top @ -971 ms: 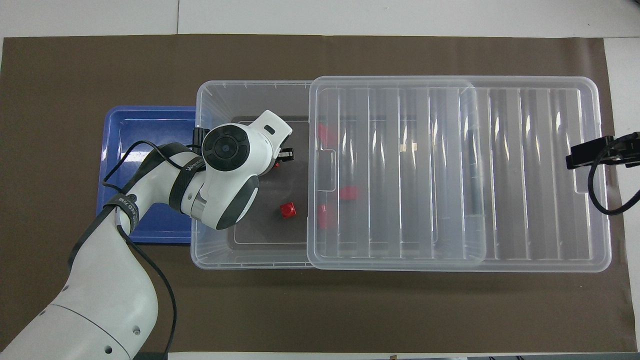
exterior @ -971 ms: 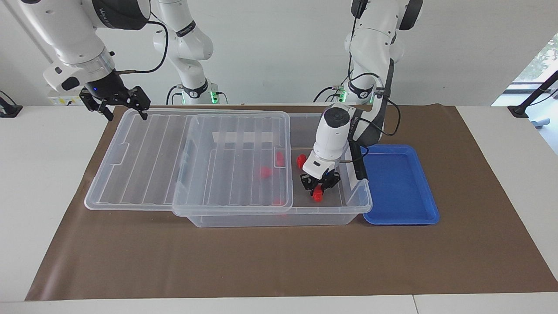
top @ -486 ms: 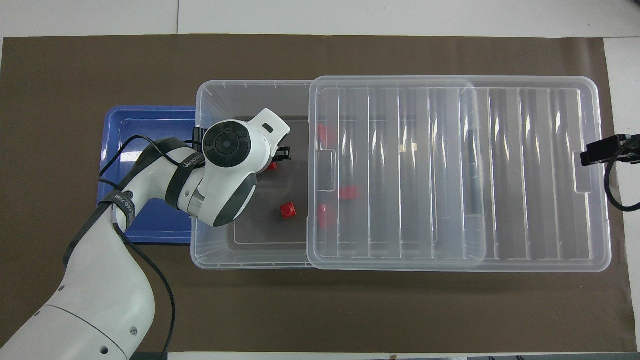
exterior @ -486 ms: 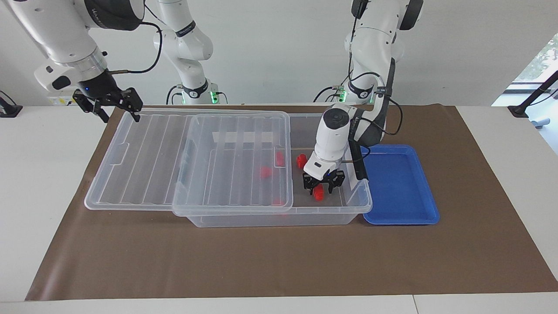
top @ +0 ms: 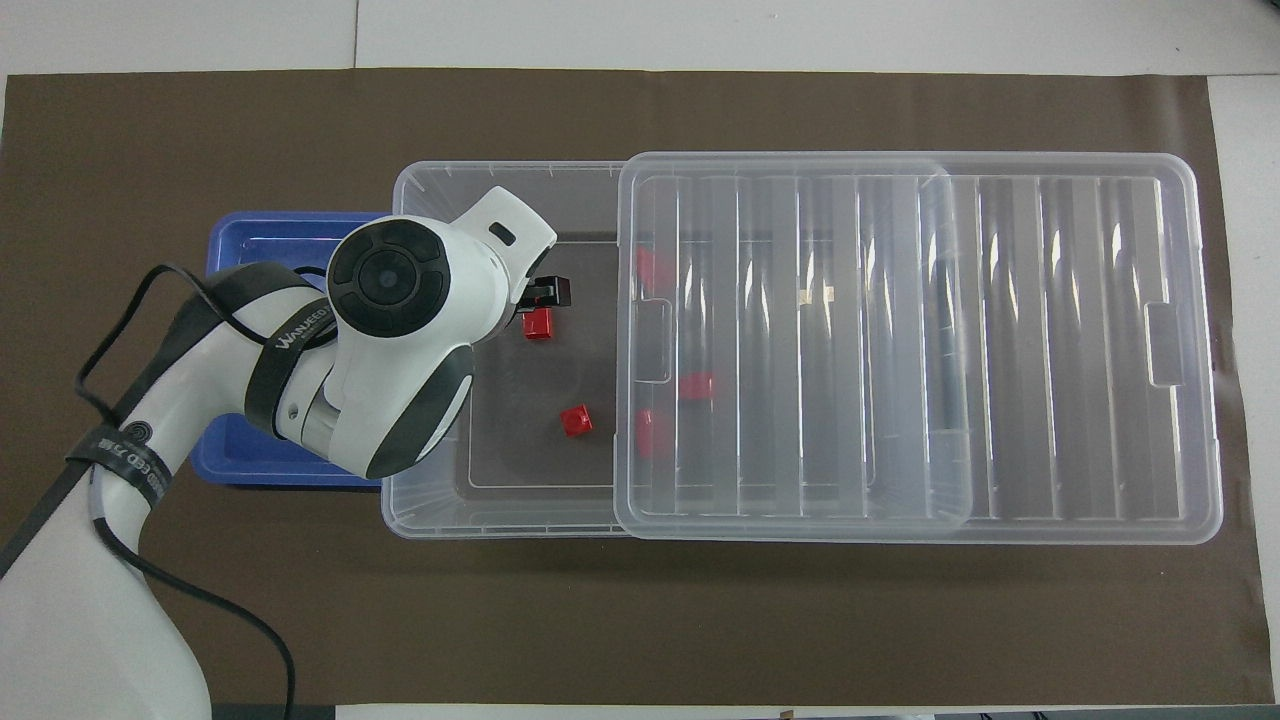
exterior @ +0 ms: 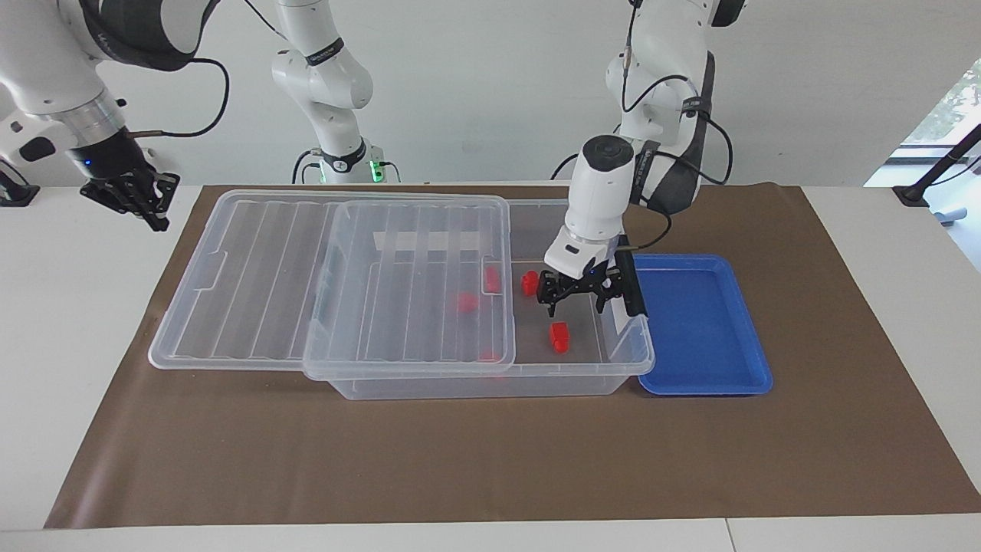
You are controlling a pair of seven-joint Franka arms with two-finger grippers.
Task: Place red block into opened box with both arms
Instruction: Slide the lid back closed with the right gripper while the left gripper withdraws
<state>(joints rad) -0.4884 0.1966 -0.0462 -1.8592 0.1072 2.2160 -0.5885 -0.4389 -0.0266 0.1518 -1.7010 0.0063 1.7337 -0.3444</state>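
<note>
The red block point(exterior: 560, 336) point(top: 538, 324) lies loose on the floor of the clear box point(exterior: 613, 360) point(top: 420, 520), in its uncovered end. My left gripper point(exterior: 576, 297) hangs open and empty over it, raised to about the height of the box's rim. A second red block point(exterior: 529, 282) point(top: 575, 420) lies nearer to the robots. Three more red blocks show dimly under the ribbed lid point(exterior: 253, 268) point(top: 1050, 350). The lid is slid toward the right arm's end. My right gripper point(exterior: 129, 198) is shut on nothing, over the white table off the lid's end.
A shallow blue tray point(exterior: 705, 322) point(top: 260, 250) sits against the box at the left arm's end, with nothing in it. The lid overhangs the box and juts out above the brown mat point(exterior: 460, 460). The left arm's forearm covers part of the tray in the overhead view.
My left gripper opened, let the red block drop to the box floor, and rose. My right gripper shut and drew away from the lid's end, out past the mat's edge.
</note>
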